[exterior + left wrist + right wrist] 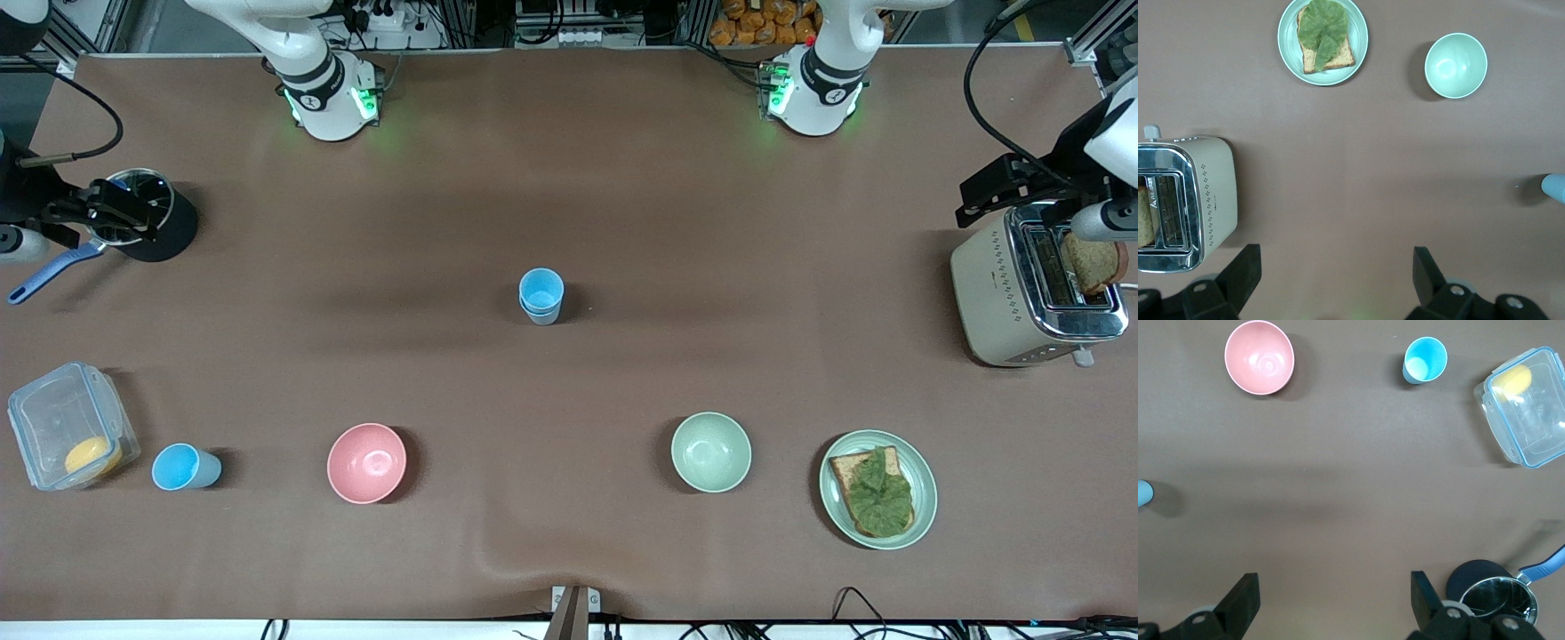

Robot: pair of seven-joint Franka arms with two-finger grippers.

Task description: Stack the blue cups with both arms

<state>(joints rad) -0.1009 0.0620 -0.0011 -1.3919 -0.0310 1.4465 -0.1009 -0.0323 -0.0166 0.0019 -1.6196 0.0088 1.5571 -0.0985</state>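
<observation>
On the brown bench [622,222], 2 blue cups sit nested as a stack [541,296] near the middle, between the 2 arm bases and nearer the front camera than both. A 3rd blue cup [184,468] stands alone toward the right arm's end, between the clear lidded box [71,425] and the pink bowl [366,462]. The pale green bowl [710,452] and a plate with toast and a leaf [878,488] lie toward the left arm's end.

The left pincer [1335,280] hangs over the bench beside the toaster [1036,296], fingers spread wide, holding nothing. The right pincer [1333,603] hangs beside the small pot [142,213], fingers equally wide apart and empty. Both arms wait at their ends of the bench.
</observation>
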